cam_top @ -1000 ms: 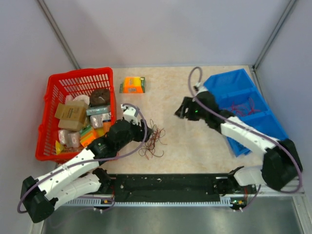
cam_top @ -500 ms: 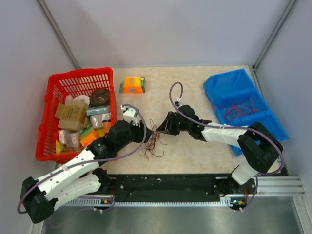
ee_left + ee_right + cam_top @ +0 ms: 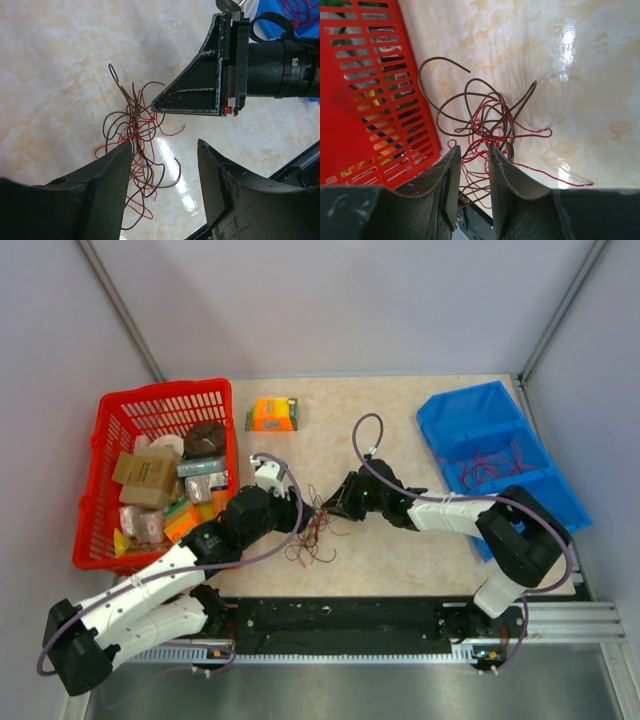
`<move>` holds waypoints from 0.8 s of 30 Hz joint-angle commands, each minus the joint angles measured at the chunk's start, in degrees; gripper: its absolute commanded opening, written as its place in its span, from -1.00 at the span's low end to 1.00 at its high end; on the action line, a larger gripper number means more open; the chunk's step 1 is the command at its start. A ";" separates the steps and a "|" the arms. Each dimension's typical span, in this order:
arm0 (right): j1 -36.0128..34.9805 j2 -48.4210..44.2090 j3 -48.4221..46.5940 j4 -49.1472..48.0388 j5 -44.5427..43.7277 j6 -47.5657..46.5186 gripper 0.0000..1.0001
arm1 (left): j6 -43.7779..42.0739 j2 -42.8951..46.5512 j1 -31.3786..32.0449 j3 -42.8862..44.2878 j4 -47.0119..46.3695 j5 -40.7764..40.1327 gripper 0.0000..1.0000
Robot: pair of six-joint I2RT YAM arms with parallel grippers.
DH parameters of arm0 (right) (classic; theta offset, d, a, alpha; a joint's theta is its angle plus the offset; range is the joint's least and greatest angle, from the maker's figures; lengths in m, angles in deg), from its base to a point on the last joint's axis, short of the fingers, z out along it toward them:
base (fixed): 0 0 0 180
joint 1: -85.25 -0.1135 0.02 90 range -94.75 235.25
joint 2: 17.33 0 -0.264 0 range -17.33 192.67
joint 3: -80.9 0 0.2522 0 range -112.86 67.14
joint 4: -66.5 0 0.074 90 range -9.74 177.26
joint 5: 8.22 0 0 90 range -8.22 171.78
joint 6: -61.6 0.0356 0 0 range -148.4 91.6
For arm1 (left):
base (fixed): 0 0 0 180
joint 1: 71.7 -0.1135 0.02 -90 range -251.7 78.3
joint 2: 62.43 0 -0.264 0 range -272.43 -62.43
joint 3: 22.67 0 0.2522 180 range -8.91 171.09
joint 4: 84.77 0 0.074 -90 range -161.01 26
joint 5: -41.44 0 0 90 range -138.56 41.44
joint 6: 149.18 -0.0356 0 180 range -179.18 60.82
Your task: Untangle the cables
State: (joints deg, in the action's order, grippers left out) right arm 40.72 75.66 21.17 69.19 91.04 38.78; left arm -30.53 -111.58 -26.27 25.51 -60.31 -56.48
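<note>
At the cables, the right hand has just arrived, narrowly parted over strands to pull; left hand half open.

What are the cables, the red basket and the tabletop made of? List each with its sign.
The cables: thin wire, probably plastic-sheathed in red and brown; they hold springy loops.
The red basket: moulded plastic by the look, with slotted walls and even colour.
The tabletop: glossy marble-look surface, perhaps laminate; lamp glare shows on it.

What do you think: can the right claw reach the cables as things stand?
Probably yes: the right claw sits at the cables, tips slightly parted, nothing between; the left claw is open alongside.
</note>
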 commanded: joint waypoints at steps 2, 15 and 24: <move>-1.52 1.93 -2.62 -3.43 -0.56 1.47 -0.43 | -0.43 1.77 -0.17 0.30 -3.05 0.01 0.18; -1.52 5.54 -6.06 -6.15 -0.90 2.96 -0.81 | 0.61 -0.42 -0.17 1.09 -2.70 -0.77 0.23; 1.55 -3.93 2.54 -12.29 0.15 -4.33 -1.00 | 8.97 -18.86 -4.46 15.66 5.81 2.74 0.39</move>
State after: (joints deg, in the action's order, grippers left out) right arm 41.33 79.95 18.70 64.43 90.60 38.43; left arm -25.73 -123.08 -28.28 32.61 -58.49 -53.05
